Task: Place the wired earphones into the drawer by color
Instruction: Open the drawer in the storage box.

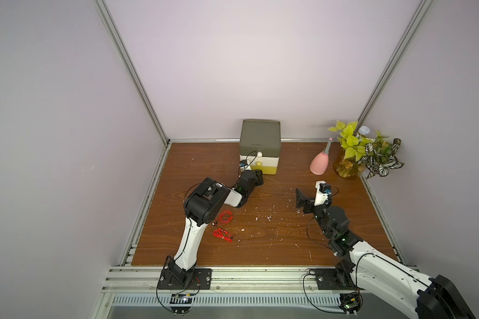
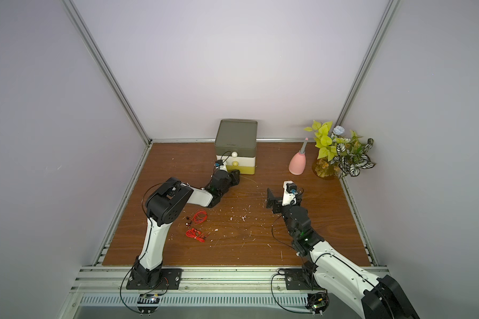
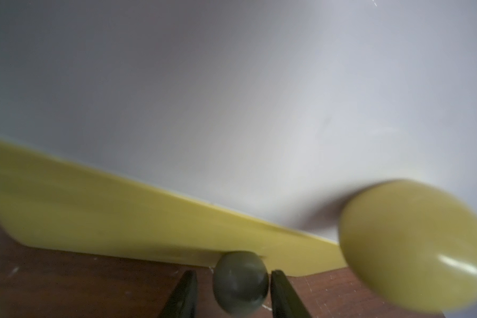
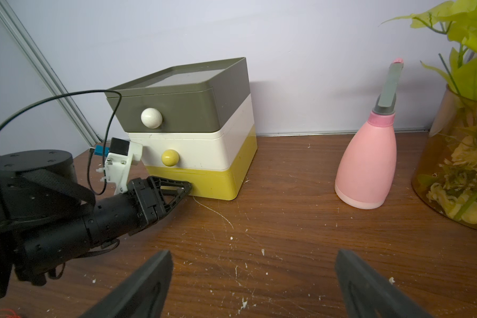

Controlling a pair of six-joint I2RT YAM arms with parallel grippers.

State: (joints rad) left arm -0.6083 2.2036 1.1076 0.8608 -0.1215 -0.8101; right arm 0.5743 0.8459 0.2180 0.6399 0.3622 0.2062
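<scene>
The drawer (image 1: 260,143) (image 2: 237,138) (image 4: 198,110) stands at the back wall, all three levels pushed in. My left gripper (image 1: 260,176) (image 2: 237,176) (image 3: 234,272) (image 4: 187,188) is low at the yellow bottom level (image 3: 94,209). Its jaws straddle the grey knob (image 3: 240,283), one finger against it and a small gap at the other, so it is open. Two red wired earphones (image 1: 224,216) (image 1: 222,234) (image 2: 199,216) (image 2: 195,234) lie coiled on the table beside the left arm. My right gripper (image 1: 299,197) (image 2: 270,197) (image 4: 254,252) hovers wide open and empty over the middle of the table.
A pink bottle (image 1: 320,163) (image 4: 366,162) and a potted plant (image 1: 365,152) (image 4: 457,165) stand at the back right. White crumbs are scattered over the wooden table (image 1: 260,243). Walls close in on the left, back and right.
</scene>
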